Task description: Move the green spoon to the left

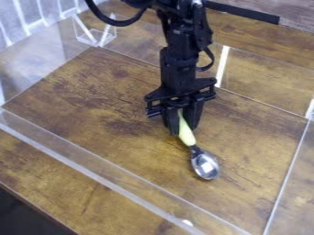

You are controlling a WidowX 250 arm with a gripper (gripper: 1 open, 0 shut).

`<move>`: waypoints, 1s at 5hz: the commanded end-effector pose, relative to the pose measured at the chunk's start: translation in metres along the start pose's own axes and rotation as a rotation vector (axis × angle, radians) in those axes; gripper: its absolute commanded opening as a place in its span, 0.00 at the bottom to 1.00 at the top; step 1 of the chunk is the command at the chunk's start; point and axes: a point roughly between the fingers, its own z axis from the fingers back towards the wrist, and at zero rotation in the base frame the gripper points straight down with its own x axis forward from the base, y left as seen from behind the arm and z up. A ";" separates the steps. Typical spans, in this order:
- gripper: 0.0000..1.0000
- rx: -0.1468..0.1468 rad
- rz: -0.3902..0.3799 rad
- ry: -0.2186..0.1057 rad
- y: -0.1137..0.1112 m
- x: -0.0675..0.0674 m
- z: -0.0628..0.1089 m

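My gripper [185, 117] looks clamped on the green spoon [192, 146] mid-frame by its thick, stiff, light handle; the shiny bowl would slip.

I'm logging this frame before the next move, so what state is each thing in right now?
gripper: pointing straight down, jaws closed on the spoon's handle.
green spoon: lying on the table, handle end held in the gripper, silver bowl free and pointing toward the camera.
wooden table: bare around the spoon.
clear plastic barrier: standing upright around the table's edge.
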 end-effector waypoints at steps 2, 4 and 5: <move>0.00 -0.056 0.014 -0.015 -0.005 0.012 0.017; 0.00 -0.060 0.013 -0.006 -0.005 0.013 0.017; 0.00 -0.070 -0.032 -0.021 -0.008 0.012 0.036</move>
